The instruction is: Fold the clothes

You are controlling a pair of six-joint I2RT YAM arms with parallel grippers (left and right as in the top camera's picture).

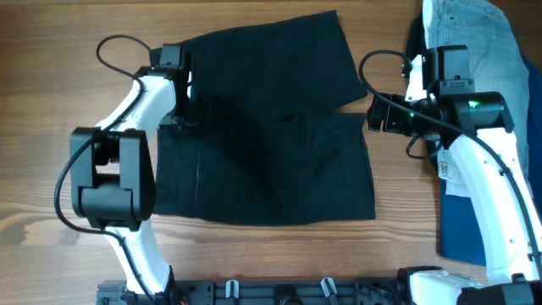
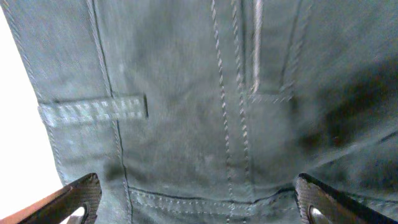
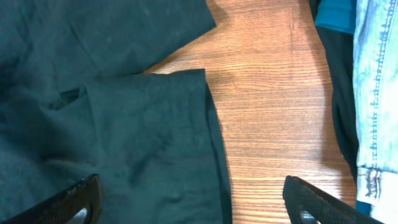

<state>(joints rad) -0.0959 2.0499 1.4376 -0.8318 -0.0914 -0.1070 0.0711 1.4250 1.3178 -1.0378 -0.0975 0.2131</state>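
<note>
From above, the black shorts (image 1: 271, 127) lie flat in the middle of the table (image 1: 34, 110), with the waist at 9 o'clock and the 2 legs pointing to 3 o'clock. The left gripper (image 1: 183, 108) is over the waist edge. The right gripper (image 1: 371, 114) is at 3 o'clock, by the gap between the 2 legs. Denim shorts (image 1: 474, 34) and a blue cloth (image 1: 461, 229) lie farther out at 3 o'clock. In the left wrist view, the left gripper is spread wide and holds nothing, with black cloth, seams and a loop (image 2: 99, 111) close under it. In the right wrist view, the right gripper is spread wide too and holds nothing, above a leg hem (image 3: 214, 143) and bare table. The shorts look soft, light and floppy, so they should sag when lifted. I think the best spots to pinch are the waist edge and the leg hems.
</note>
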